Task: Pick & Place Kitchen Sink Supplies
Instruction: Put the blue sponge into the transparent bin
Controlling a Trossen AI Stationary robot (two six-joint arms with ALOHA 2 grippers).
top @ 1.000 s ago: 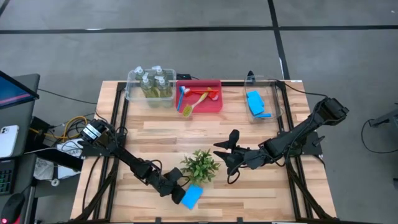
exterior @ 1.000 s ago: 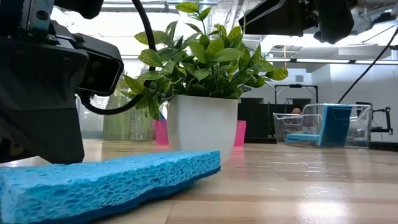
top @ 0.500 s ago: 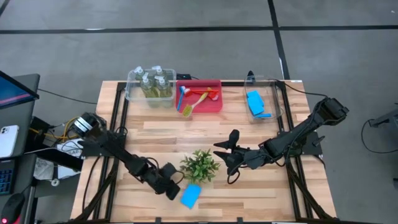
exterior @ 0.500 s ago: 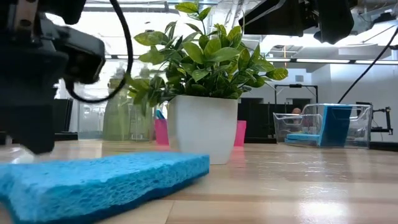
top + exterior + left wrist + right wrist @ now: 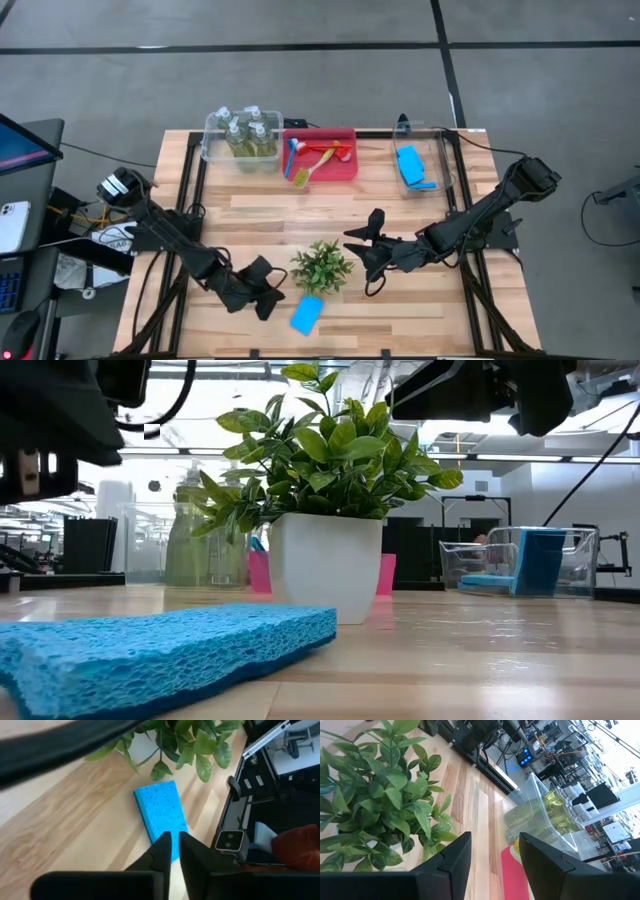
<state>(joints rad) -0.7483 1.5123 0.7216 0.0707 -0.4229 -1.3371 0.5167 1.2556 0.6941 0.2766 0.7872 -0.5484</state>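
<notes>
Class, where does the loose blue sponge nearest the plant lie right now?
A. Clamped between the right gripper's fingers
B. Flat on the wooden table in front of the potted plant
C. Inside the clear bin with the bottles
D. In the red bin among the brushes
B: the blue sponge lies flat on the table just in front of the potted plant, touched by neither gripper.

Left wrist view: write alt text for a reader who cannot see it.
A flat bright-blue rectangular sponge lies loose on the light wooden slatted table, just beyond the left hand, whose two dark fingers are nearly together and hold nothing. Leaves of a small green potted plant hang past the sponge's far end.
</notes>
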